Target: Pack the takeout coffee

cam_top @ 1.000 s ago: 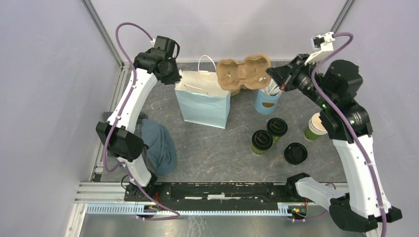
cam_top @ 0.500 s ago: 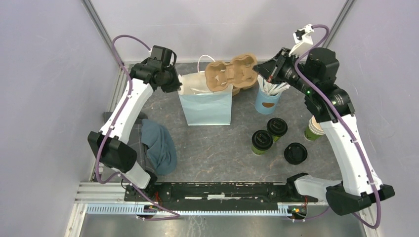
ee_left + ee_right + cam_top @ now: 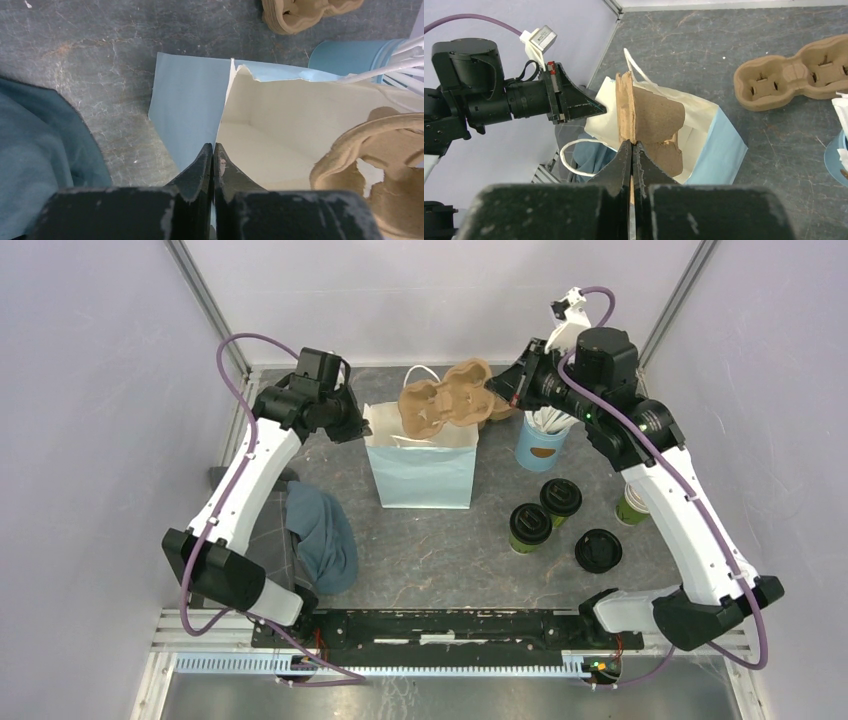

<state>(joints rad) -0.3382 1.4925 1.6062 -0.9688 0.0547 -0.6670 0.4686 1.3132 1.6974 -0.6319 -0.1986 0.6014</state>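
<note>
While left pincer tight on bag, carrier pinched by right pincer, seemingly blocking its mouth.

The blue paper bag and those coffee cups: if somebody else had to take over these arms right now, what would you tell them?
Left fingers: shut on the rim of the blue bag, holding it open.
Right fingers: shut on a cardboard carrier, held at the bag's mouth.
Coffee: a lidded green cup and a second lidded cup stand side by side on the table, right of the bag, unpacked.
Done: bag open, carrier at the bag.
Left: probably seat the carrier, then load the coffee.
</note>
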